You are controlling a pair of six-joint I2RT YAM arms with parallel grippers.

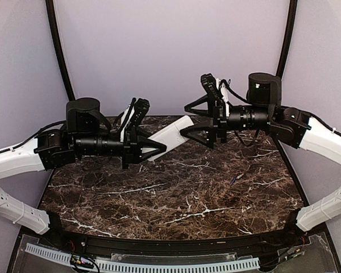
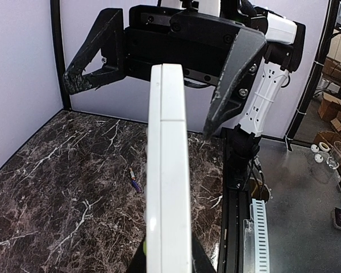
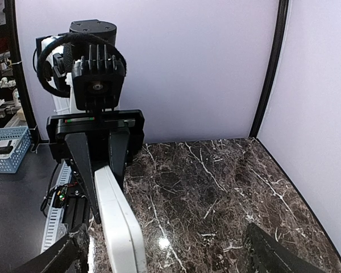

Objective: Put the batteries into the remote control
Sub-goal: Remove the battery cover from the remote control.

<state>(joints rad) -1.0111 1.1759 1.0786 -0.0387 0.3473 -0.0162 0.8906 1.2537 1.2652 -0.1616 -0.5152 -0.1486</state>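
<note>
Marble, dark brown with white veins, forms the counter (image 1: pixel 159 199), and two black-and-white arms meet in mid-air above its far half. The left tool (image 1: pixel 154 148) is clamped on the near-left end of the flat white rectangular plastic remote control (image 1: pixel 173 133), with one of its black fingers (image 2: pixel 200 263) on each side of the handset. The remote control is held clear of the counter and slants from the left tool toward the far right, pointing at the other arm. In the left wrist view it shows edge-on, with a fine seam along its thin side and a short cross line part-way along. The right tool (image 1: pixel 185 119) faces it from the right with its jaws spread wide apart. One dark finger stands on each side of the remote control's far tip, and neither looks to be touching it, so this tool holds nothing. Two slim cylindrical batteries (image 1: pixel 234 179), one bluish and one lighter orange-white, lie end to end on the counter, right of centre. They are well apart from both tools and nearer than the right arm. A plain lilac wall (image 1: pixel 170 51) closes the far side
</note>
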